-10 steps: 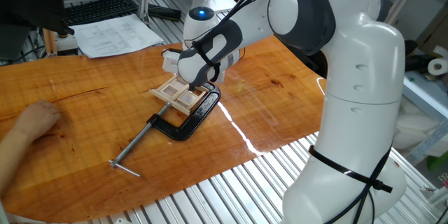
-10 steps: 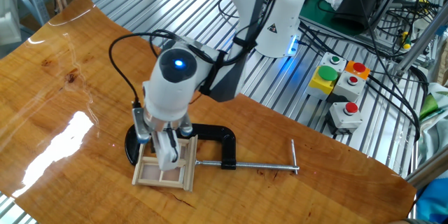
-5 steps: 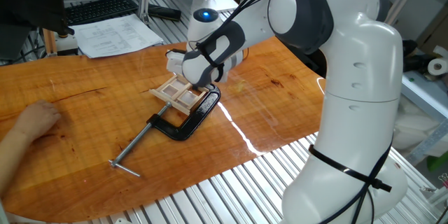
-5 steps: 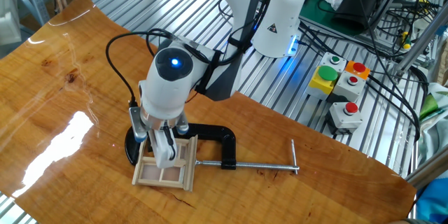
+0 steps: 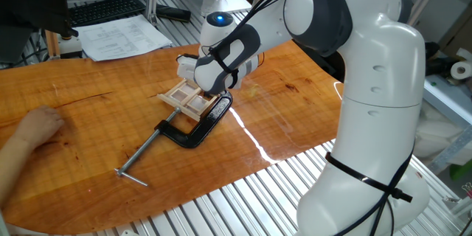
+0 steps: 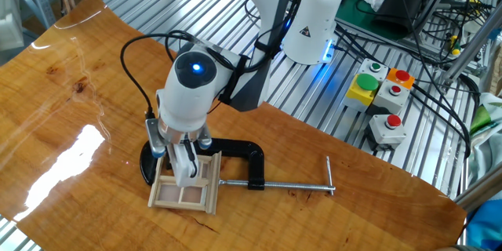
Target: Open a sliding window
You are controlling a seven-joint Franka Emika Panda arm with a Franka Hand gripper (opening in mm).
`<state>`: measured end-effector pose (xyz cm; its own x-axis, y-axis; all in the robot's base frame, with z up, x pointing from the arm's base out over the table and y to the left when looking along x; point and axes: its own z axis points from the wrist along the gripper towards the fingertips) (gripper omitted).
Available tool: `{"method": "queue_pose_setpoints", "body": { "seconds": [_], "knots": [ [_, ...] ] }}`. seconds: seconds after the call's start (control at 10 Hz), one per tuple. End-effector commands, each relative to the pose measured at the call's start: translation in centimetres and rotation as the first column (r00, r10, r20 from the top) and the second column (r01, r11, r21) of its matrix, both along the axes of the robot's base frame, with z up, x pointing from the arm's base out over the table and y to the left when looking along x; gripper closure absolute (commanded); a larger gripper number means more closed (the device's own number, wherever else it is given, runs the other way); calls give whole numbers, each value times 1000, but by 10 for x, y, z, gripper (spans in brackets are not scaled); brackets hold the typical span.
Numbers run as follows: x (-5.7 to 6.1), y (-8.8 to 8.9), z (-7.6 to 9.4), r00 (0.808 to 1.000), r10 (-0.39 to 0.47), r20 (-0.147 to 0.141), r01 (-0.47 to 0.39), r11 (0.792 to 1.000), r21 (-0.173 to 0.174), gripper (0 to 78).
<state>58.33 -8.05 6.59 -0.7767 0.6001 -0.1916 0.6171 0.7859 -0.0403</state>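
The sliding window (image 5: 183, 98) is a small light-wood frame with panes. It lies flat on the wooden table, held at one edge by a black C-clamp (image 5: 198, 128). In the other fixed view the window (image 6: 201, 195) lies in front of the clamp (image 6: 245, 157). My gripper (image 6: 185, 174) points straight down with its white fingers close together, tips on the window's inner bars near the middle. In the first fixed view the hand (image 5: 210, 74) hides the fingertips. Nothing is clasped between the fingers.
A person's hand (image 5: 37, 127) rests on the table at the left. Papers (image 5: 122, 37) and a keyboard (image 5: 107, 9) lie beyond the far edge. The clamp's long steel screw (image 6: 290, 185) sticks out to the right. A button box (image 6: 383, 98) sits on the metal bench.
My hand has shifted slightly along the window. The window frame and clamp have not visibly moved.
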Motion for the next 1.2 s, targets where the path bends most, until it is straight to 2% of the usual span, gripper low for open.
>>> {"method": "queue_pose_setpoints", "body": {
  "seconds": [0.1, 1.2],
  "knots": [
    [-2, 2, -3, 1000, -9, 6, 9, 1000, 10, 776],
    [-17, 21, -3, 999, -42, 3, 42, 999, 28, 776]
  ]
}}
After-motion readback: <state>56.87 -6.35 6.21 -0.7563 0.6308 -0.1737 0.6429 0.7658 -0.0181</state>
